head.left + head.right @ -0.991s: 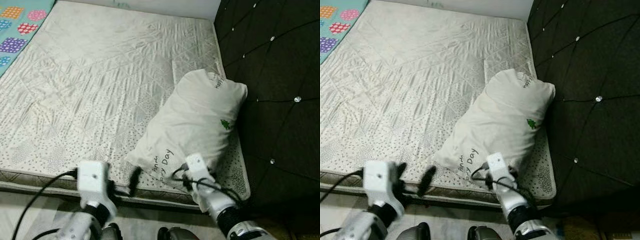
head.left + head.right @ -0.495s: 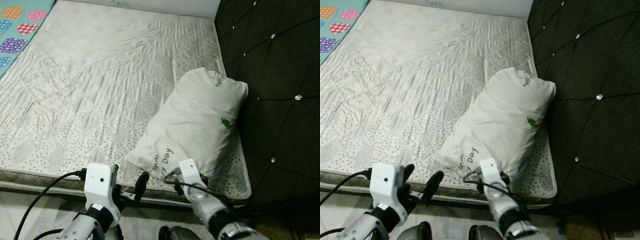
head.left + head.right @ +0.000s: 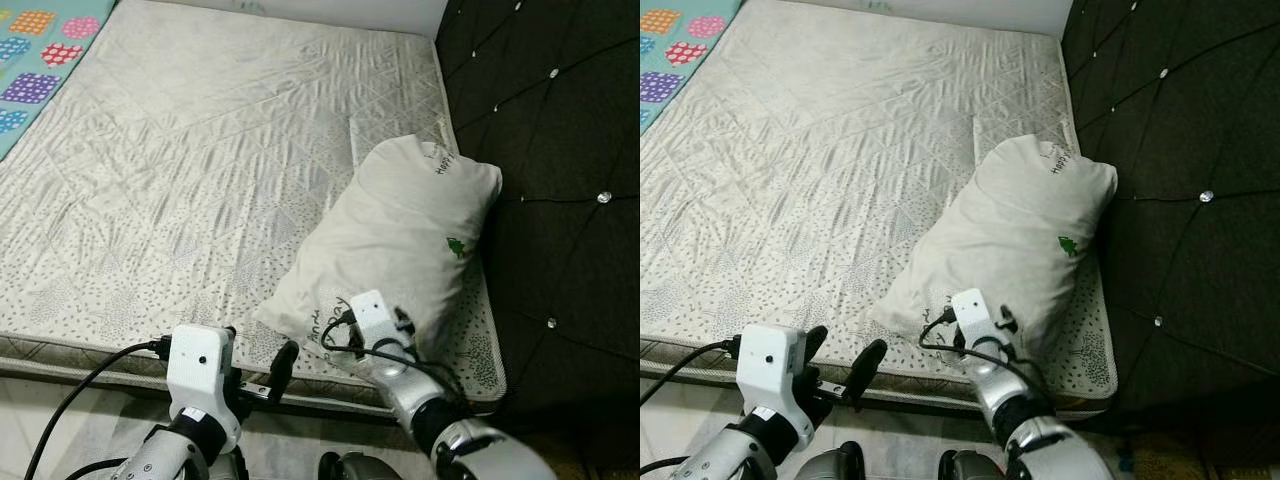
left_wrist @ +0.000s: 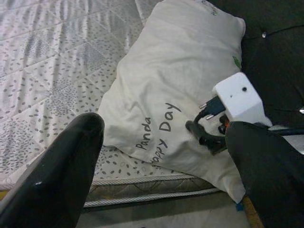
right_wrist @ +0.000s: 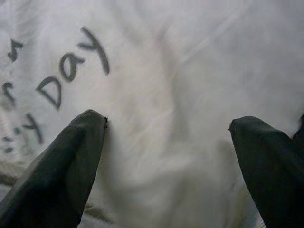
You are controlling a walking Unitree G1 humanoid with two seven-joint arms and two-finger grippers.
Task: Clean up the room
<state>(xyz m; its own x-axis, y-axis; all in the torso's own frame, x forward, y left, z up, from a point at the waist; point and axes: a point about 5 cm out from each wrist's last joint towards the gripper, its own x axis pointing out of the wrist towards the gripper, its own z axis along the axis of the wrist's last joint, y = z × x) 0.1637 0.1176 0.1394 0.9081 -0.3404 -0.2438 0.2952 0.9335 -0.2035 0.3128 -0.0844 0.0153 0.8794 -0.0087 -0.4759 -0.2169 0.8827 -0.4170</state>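
Right tool [image 5: 168, 142] advanced onto pillow [image 3: 400, 240] lower centre, fingers spread, pressing fabric; grasp imminent. Left tool [image 3: 262, 372] spread, hovering lower left.

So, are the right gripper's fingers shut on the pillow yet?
No, in the right wrist view the right gripper is open, its fingers spread wide against the pillow fabric.

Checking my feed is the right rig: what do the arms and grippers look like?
Both arms are silver metal. Each wrist carries a white boxy camera housing fed by black cables. The left gripper and the right gripper each have two long, tapered black fingers. No markings visible on them.
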